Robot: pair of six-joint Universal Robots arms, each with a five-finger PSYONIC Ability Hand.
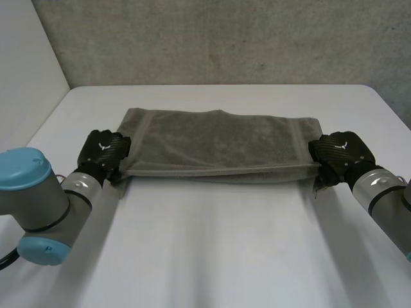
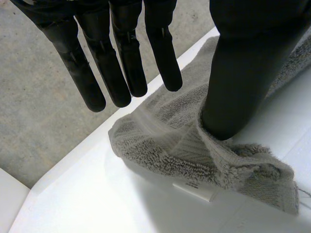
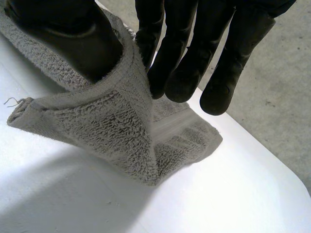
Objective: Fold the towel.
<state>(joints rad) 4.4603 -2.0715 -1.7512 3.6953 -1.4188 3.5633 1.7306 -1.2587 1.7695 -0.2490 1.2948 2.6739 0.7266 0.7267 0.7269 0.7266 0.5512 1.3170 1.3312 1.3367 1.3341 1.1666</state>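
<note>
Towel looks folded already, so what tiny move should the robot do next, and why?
Probably close the left hand on its corner while the right keeps its hold. The towel already lies doubled on the table. The left hand has straight fingers off the cloth, only its thumb touching, while the right pinches its corner up.

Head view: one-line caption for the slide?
Grey towel on the white table, left hand and right hand at its opposite ends.
</note>
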